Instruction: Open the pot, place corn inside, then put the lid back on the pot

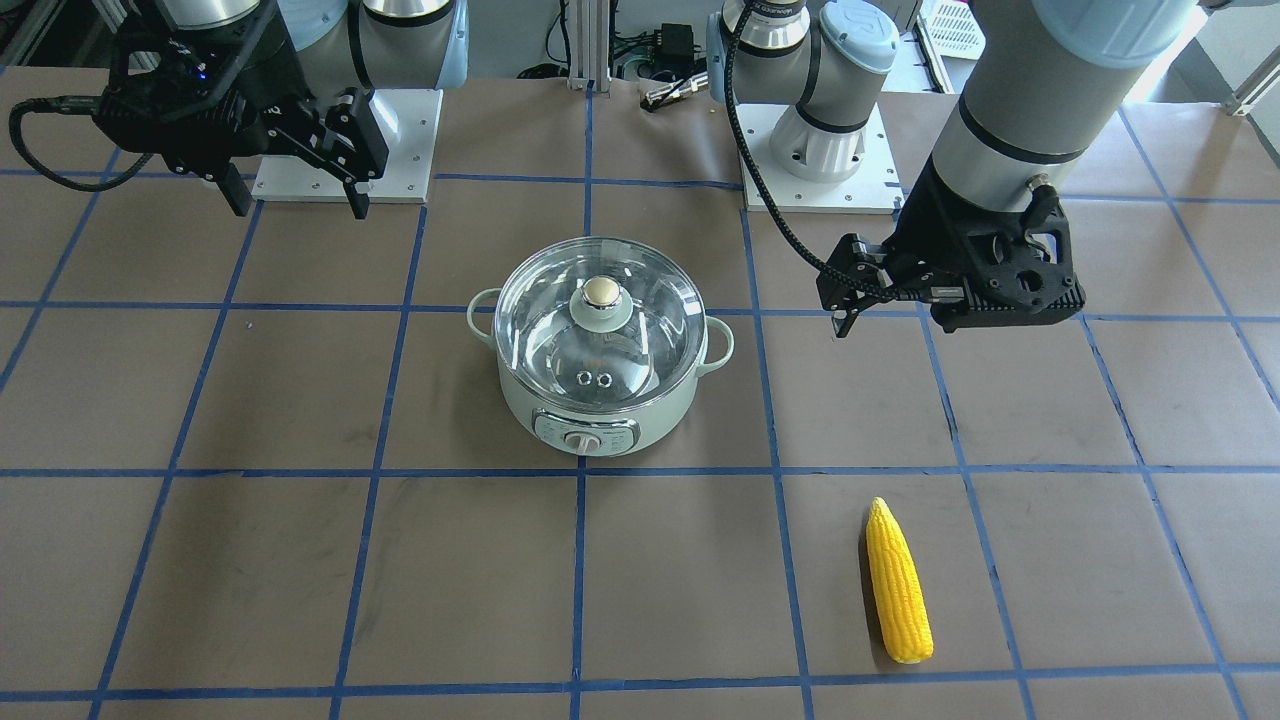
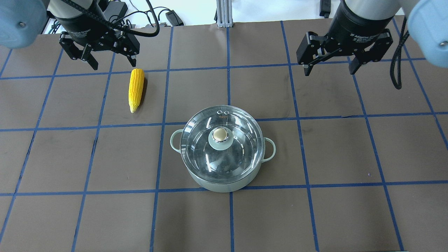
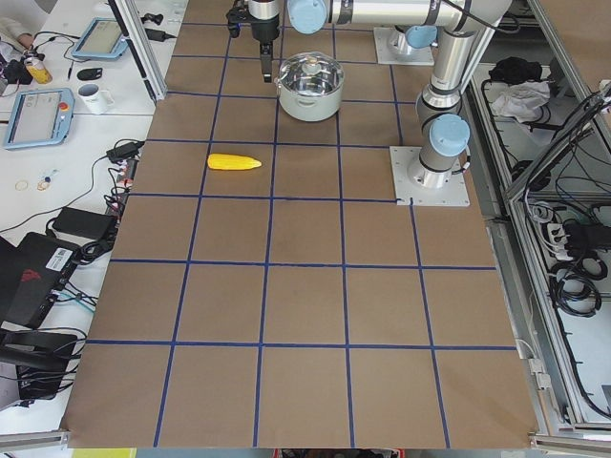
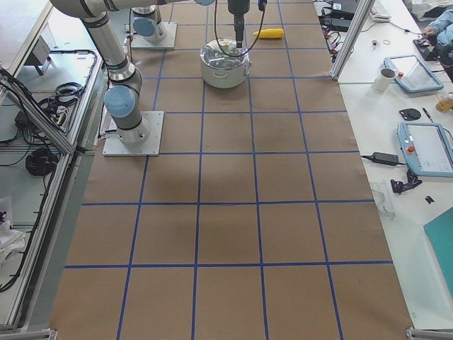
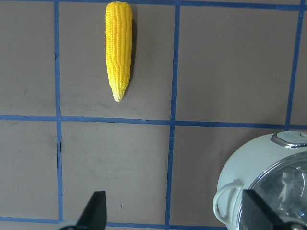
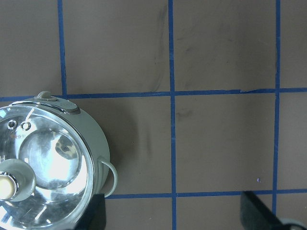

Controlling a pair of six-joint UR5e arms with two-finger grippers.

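Note:
The pale mint-green pot [image 2: 224,183] stands at the table's middle with the clear glass lid [image 2: 201,147] shut on it; its cream knob [image 2: 220,134] is on top. The pot shows in the front view [image 1: 585,425] with its lid [image 1: 550,320]. The yellow corn [image 2: 135,89] lies flat on the table, far left of the pot, and shows in the front view [image 1: 898,580] and the left wrist view [image 5: 119,48]. My left gripper [image 2: 113,64] hangs open and empty high above the table. My right gripper [image 2: 329,70] hangs open and empty to the far right of the pot.
Brown table cover with a grid of blue tape lines [image 2: 227,66]. The arms' base plates [image 1: 815,185] sit at the robot's side of the table. Tablets and cables lie on side benches [image 3: 38,114] off the table.

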